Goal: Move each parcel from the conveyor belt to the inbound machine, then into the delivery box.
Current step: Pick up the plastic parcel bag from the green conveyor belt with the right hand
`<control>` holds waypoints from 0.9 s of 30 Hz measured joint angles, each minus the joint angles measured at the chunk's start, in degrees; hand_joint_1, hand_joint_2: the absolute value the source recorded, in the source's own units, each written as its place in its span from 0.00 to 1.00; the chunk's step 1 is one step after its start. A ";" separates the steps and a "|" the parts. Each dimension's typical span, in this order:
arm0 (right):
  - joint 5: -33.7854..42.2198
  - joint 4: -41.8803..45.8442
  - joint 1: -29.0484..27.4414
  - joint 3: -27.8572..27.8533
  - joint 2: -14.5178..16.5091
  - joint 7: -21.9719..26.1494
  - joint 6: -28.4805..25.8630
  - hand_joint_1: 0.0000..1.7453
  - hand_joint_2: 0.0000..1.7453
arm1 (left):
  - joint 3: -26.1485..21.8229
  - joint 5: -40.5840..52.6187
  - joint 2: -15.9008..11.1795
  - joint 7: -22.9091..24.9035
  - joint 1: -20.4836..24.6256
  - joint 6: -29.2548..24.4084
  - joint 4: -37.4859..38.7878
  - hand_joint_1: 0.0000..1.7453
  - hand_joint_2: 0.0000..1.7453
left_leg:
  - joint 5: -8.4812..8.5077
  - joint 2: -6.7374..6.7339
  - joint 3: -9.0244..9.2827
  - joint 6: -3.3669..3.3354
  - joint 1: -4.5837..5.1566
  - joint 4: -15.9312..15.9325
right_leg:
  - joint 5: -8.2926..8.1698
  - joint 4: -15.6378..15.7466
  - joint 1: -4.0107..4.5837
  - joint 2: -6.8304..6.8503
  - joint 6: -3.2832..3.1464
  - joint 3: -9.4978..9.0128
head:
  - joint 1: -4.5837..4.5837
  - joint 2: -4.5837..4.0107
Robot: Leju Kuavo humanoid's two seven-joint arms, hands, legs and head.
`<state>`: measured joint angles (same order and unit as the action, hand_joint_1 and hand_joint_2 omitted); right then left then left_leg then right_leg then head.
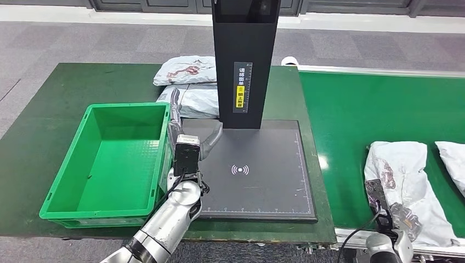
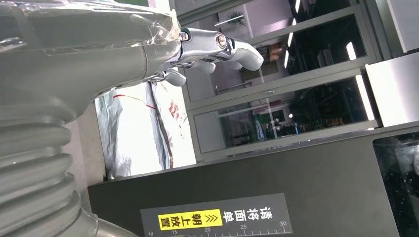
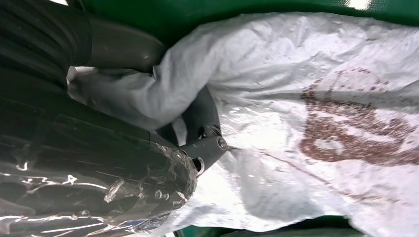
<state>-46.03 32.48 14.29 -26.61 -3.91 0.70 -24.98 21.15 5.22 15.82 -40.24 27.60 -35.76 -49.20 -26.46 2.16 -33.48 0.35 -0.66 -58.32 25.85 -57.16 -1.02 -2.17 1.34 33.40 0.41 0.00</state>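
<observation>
From the head view I read the right hand [image 1: 396, 222] at the near edge of the conveyor belt [image 1: 356, 109], its fingers closed into the near end of the nearest parcel [image 1: 403, 175]; the right wrist view confirms this, with a fold of the parcel's white film bunched between the thick thumb [image 3: 123, 49] and the darker fingers [image 3: 207, 148]. I judge the step in hand to be the pick from the belt. The hold takes loose film rather than the contents, so I would lift slowly and check that the whole bag rises with the hand before swinging it across. A second parcel [image 1: 452, 159] lies just beside the first on the belt; I would raise straight up first so the held bag does not drag it. The target is the inbound machine [image 1: 257, 170], on the dark plate around the round scan mark, in front of the black column [image 1: 244, 60]. The left hand [image 1: 183, 123] stands over the plate's far left corner beside the green delivery box [image 1: 66, 181], holding nothing, its fingers loosely extended in the left wrist view. I would keep it clear of the scan mark. Two more parcels [image 1: 186, 85] rest behind the box.
</observation>
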 joint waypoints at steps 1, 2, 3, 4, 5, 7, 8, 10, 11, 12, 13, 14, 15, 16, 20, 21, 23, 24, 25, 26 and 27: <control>-0.26 0.01 0.02 0.03 0.00 -0.01 0.08 1.00 1.00 | 0.01 -0.13 0.00 0.00 0.00 -0.09 -0.01 0.00 1.00 | 0.00 0.00 0.00 0.00 0.00 0.00 | 0.00 0.00 0.00 0.01 0.00 -0.01 | 0.00 0.00; -0.49 0.01 0.03 0.06 0.01 0.12 0.02 1.00 1.00 | 0.01 -0.28 0.00 0.00 -0.02 -0.14 -0.01 0.00 1.00 | 0.00 0.00 0.01 0.00 -0.01 0.00 | 0.00 0.01 0.01 0.01 0.00 -0.02 | 0.00 0.00; -0.62 0.03 0.05 0.08 0.04 0.49 -0.15 1.00 1.00 | 0.00 -0.43 0.00 0.00 -0.06 -0.15 -0.04 0.00 1.00 | -0.01 0.00 0.01 -0.01 -0.01 0.00 | 0.00 0.01 0.01 0.02 0.00 -0.03 | -0.01 0.00; -0.58 0.13 0.05 0.08 0.11 1.19 -0.47 1.00 1.00 | 0.00 -0.55 0.00 0.00 -0.15 -0.15 -0.12 0.00 1.00 | -0.01 0.01 0.00 -0.01 -0.01 0.00 | 0.00 0.01 0.01 0.03 0.00 -0.03 | -0.01 0.00; -0.34 0.38 0.03 0.07 0.26 2.31 -0.93 1.00 1.00 | -0.01 -0.65 0.00 0.00 -0.31 -0.14 -0.29 0.00 1.00 | -0.01 0.02 0.00 -0.01 -0.01 0.00 | 0.00 0.01 0.00 0.04 0.00 -0.04 | -0.02 0.00; 0.90 1.85 -0.42 0.01 0.97 5.56 -2.02 1.00 1.00 | -0.12 -0.97 -0.01 0.00 -0.81 0.03 -0.95 0.00 1.00 | -0.01 0.07 -0.04 -0.02 0.01 0.01 | 0.00 0.00 -0.01 0.07 0.00 -0.04 | -0.03 0.00; 2.15 3.49 -0.98 -0.03 1.68 7.90 -2.29 1.00 1.00 | -0.37 -1.24 -0.03 0.00 -1.15 0.24 -1.44 0.00 1.00 | 0.00 0.10 -0.07 -0.02 0.01 0.01 | 0.00 -0.01 -0.02 0.09 0.00 -0.03 | -0.03 0.00; 5.02 8.40 -2.50 -0.07 3.73 13.12 -1.98 1.00 1.00 | -1.18 -1.81 -0.09 0.00 -1.83 0.87 -2.39 0.00 1.00 | 0.01 0.09 -0.12 -0.01 0.02 0.01 | 0.00 -0.05 -0.02 0.07 0.00 0.07 | -0.01 0.00; 6.14 11.13 -3.14 0.00 4.92 15.16 -1.58 1.00 1.00 | -1.59 -2.05 -0.12 0.00 -2.09 1.18 -2.76 0.00 1.00 | 0.01 0.06 -0.13 0.01 0.02 0.02 | 0.00 -0.07 -0.02 0.04 -0.01 0.14 | 0.01 0.00; 6.72 13.59 -3.62 0.12 6.02 16.32 -1.24 1.00 1.00 | -1.93 -2.17 -0.15 0.00 -2.28 1.43 -3.06 0.00 1.00 | 0.02 0.05 -0.14 0.02 0.02 0.02 | 0.00 -0.08 -0.02 0.02 -0.01 0.19 | 0.01 0.00; 6.97 15.66 -3.94 0.28 6.98 16.69 -1.05 1.00 1.00 | -2.19 -2.25 -0.17 0.00 -2.41 1.59 -3.31 0.00 1.00 | 0.03 0.07 -0.14 0.03 0.02 0.03 | 0.01 -0.10 -0.02 0.03 -0.03 0.21 | 0.01 0.00; 7.08 17.38 -4.19 0.45 7.79 16.70 -0.93 1.00 1.00 | -2.41 -2.27 -0.20 0.00 -2.52 1.69 -3.54 0.00 1.00 | 0.04 0.12 -0.15 0.04 0.02 0.04 | 0.02 -0.11 -0.02 0.08 -0.04 0.22 | 0.00 0.00; 7.13 18.92 -4.39 0.58 8.42 16.66 -0.91 1.00 1.00 | -2.60 -2.28 -0.23 0.00 -2.62 1.72 -3.75 0.00 1.00 | 0.05 0.19 -0.17 0.05 0.02 0.05 | 0.04 -0.13 -0.02 0.13 -0.06 0.21 | -0.01 0.00; 7.17 20.17 -4.53 0.66 8.95 16.64 -0.91 1.00 1.00 | -2.74 -2.29 -0.27 0.00 -2.69 1.73 -3.89 0.00 1.00 | 0.06 0.25 -0.19 0.06 0.01 0.05 | 0.05 -0.14 -0.02 0.18 -0.07 0.21 | -0.01 0.00; 7.27 23.71 -5.08 0.78 10.29 16.63 -0.91 1.00 1.00 | -3.05 -2.31 -0.40 0.00 -2.91 1.73 -4.32 0.00 1.00 | 0.06 0.26 -0.23 0.06 0.03 0.05 | 0.05 -0.16 -0.04 0.20 -0.07 0.23 | -0.01 0.00; 7.28 24.29 -5.22 0.80 10.53 16.63 -0.90 1.00 1.00 | -3.14 -2.31 -0.41 0.00 -2.95 1.73 -4.41 0.00 1.00 | 0.05 0.26 -0.24 0.06 0.04 0.05 | 0.06 -0.15 -0.06 0.19 -0.07 0.24 | -0.01 0.00; 7.62 25.43 -5.52 0.91 10.94 17.02 -0.66 1.00 1.00 | -3.29 -2.15 -0.43 0.00 -2.99 1.66 -4.46 0.00 1.00 | 0.05 0.27 -0.24 0.05 0.08 0.05 | 0.06 -0.15 -0.09 0.19 -0.06 0.24 | 0.00 0.00; 7.99 26.21 -5.79 1.11 11.13 17.53 -0.34 1.00 1.00 | -3.36 -1.92 -0.44 0.00 -3.01 1.49 -4.46 0.00 1.00 | 0.05 0.28 -0.25 0.04 0.09 0.05 | 0.07 -0.15 -0.10 0.20 -0.06 0.24 | -0.01 0.00; 8.57 27.27 -6.13 1.47 11.43 18.34 0.23 1.00 1.00 | -3.46 -1.55 -0.45 0.00 -3.02 1.18 -4.44 0.00 1.00 | 0.05 0.28 -0.27 0.04 0.09 0.05 | 0.07 -0.15 -0.11 0.20 -0.05 0.25 | -0.02 0.00; 9.22 28.68 -6.58 2.08 11.88 19.32 1.04 1.00 1.00 | -3.58 -1.12 -0.46 0.00 -3.03 0.77 -4.40 0.00 1.00 | 0.05 0.27 -0.28 0.04 0.10 0.06 | 0.06 -0.16 -0.11 0.20 -0.05 0.25 | -0.01 0.00; 9.84 30.48 -7.12 3.07 12.42 20.35 2.02 1.00 1.00 | -3.72 -0.72 -0.48 0.00 -3.03 0.33 -4.36 0.00 1.00 | 0.05 0.26 -0.30 0.04 0.09 0.06 | 0.06 -0.18 -0.11 0.20 -0.05 0.27 | -0.02 0.00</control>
<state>-36.18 62.96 7.17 -23.53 8.51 21.05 -22.96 17.43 4.50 15.34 -40.24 24.57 -35.43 -53.56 -26.41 2.42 -33.79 0.39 -0.57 -58.26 25.91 -57.34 -1.13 -1.97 1.28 33.67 0.40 0.00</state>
